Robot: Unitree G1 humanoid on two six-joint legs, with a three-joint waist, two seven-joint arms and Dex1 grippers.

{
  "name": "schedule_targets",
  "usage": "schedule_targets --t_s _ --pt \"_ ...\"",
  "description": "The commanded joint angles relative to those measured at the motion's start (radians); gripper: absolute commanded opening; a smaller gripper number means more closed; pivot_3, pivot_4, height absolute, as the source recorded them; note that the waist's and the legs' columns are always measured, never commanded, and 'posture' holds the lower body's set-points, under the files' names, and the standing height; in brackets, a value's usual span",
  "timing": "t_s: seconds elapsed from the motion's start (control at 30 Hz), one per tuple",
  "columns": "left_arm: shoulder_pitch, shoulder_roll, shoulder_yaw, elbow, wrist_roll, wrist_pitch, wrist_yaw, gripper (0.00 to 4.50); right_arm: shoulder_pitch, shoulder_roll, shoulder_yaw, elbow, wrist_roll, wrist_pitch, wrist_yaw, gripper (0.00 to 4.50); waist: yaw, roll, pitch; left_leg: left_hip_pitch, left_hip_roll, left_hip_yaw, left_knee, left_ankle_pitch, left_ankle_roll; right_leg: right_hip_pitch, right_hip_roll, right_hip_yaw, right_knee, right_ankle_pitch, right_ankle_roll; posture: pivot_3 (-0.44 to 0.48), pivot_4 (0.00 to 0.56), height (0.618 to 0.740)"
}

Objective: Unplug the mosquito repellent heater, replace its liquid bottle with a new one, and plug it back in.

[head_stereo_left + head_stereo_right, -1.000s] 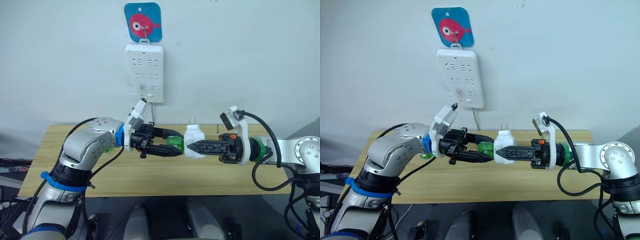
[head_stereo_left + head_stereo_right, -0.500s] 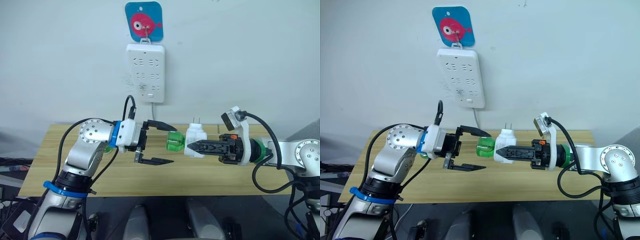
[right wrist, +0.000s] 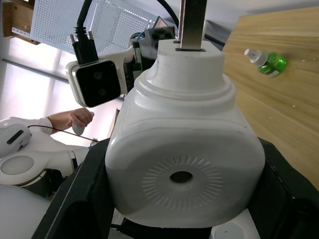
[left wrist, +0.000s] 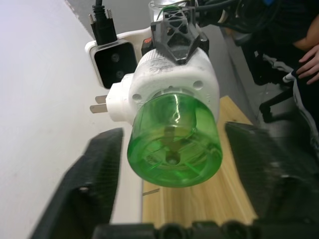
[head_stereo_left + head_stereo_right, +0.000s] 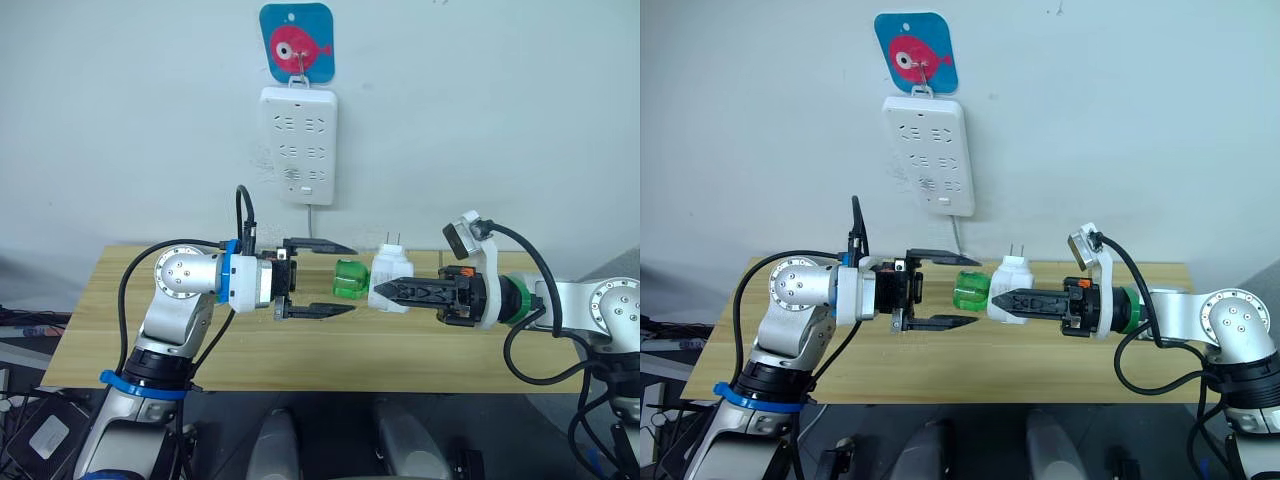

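Mosquito repellent heater [image 5: 391, 281] held in mid-air above the wooden table [image 5: 120, 330], out of the wall power strip [image 5: 298, 145], prongs pointing level toward the wall; right gripper [image 5: 388, 291] clenched on its white body, one finger on each flank; green liquid bottle [image 5: 350, 279] seated in the heater's end, pointing toward the left gripper [image 5: 335, 278]; left gripper spread wide, one finger on the wall side and one on the near side of the bottle, touching neither. Heater shell: smooth rounded white plastic, stiff, with a ribbed round vent in one face in the right wrist view; likely light, a little slick, so the flat flanks are the sound hold. Bottle: translucent green plastic, cylindrical, glossy, liquid inside; probably light but slippery, best pinched across its round wall near the middle, then turned out of the collar; I judge squeezing too hard risks it squirting free. A second green bottle with white cap [image 3: 265, 61] stands upright on the table, well apart.
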Motion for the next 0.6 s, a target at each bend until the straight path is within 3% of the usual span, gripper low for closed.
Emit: schedule_targets --t_s 0.03,0.1,0.17,0.23,0.33,0.47,0.57,0.6 --pt "-0.008 0.031 -0.012 -0.053 -0.034 0.067 -0.018 2.36 -0.018 0.008 -0.031 -0.03 0.035 -0.012 -0.001 3.03 0.0 0.0 0.0 0.0 0.0 0.0 0.0 0.0 0.0 0.0 0.0 0.0 0.0 0.0 0.0 -0.169 0.211 0.725" --pt "-0.025 0.052 -0.014 -0.075 -0.06 0.146 -0.016 2.29 -0.017 0.006 -0.03 -0.035 0.035 -0.01 0.0 3.03 -0.001 0.0 0.0 0.0 0.0 0.0 0.0 0.0 0.0 0.0 0.0 0.0 0.0 0.0 0.0 -0.169 0.211 0.725" --pt "-0.056 0.109 -0.018 -0.107 -0.143 0.423 0.03 2.29 -0.016 0.004 -0.027 -0.04 0.035 -0.007 0.001 3.03 -0.001 0.0 0.0 0.0 0.0 -0.001 0.0 0.0 0.0 0.0 0.0 -0.001 0.0 0.0 0.0 -0.162 0.209 0.725" --pt "-0.119 0.201 -0.01 -0.088 -0.347 0.847 0.05 2.29 -0.013 -0.007 -0.019 -0.053 0.035 -0.001 0.006 3.03 -0.003 -0.001 0.001 0.0 0.0 -0.001 0.0 0.0 0.0 0.0 0.0 -0.001 0.0 0.0 0.001 -0.162 0.209 0.725" --pt "-0.176 0.246 0.012 -0.051 -0.5 1.123 0.06 2.29 -0.01 -0.016 -0.008 -0.066 0.035 -0.002 0.011 3.03 -0.007 0.0 0.002 0.0 0.0 -0.002 0.0 0.0 0.0 0.0 0.0 -0.002 0.002 -0.003 0.005 -0.163 0.209 0.725" --pt "-0.186 0.226 0.041 -0.088 -0.519 1.176 0.131 2.29 -0.006 -0.021 -0.006 -0.074 0.035 -0.006 0.013 3.03 -0.006 0.0 0.002 -0.001 0.0 -0.002 0.0 0.0 0.0 -0.001 0.0 -0.002 0.001 -0.003 0.005 -0.163 0.209 0.725" --pt "-0.147 0.216 0.025 -0.141 -0.426 1.053 0.122 2.29 -0.002 -0.026 -0.005 -0.076 0.035 -0.005 0.019 3.03 -0.003 0.0 0.002 -0.001 0.001 -0.002 0.0 0.0 0.0 -0.001 0.0 -0.002 0.001 -0.003 0.005 -0.164 0.21 0.725" --pt "-0.131 0.215 0.018 -0.155 -0.392 1.002 0.107 2.64 -0.002 -0.026 -0.004 -0.076 0.035 -0.006 0.021 3.03 -0.003 0.001 0.002 -0.001 0.001 -0.002 0.0 0.0 0.0 -0.001 0.0 -0.002 0.001 -0.003 0.004 -0.164 0.21 0.725"
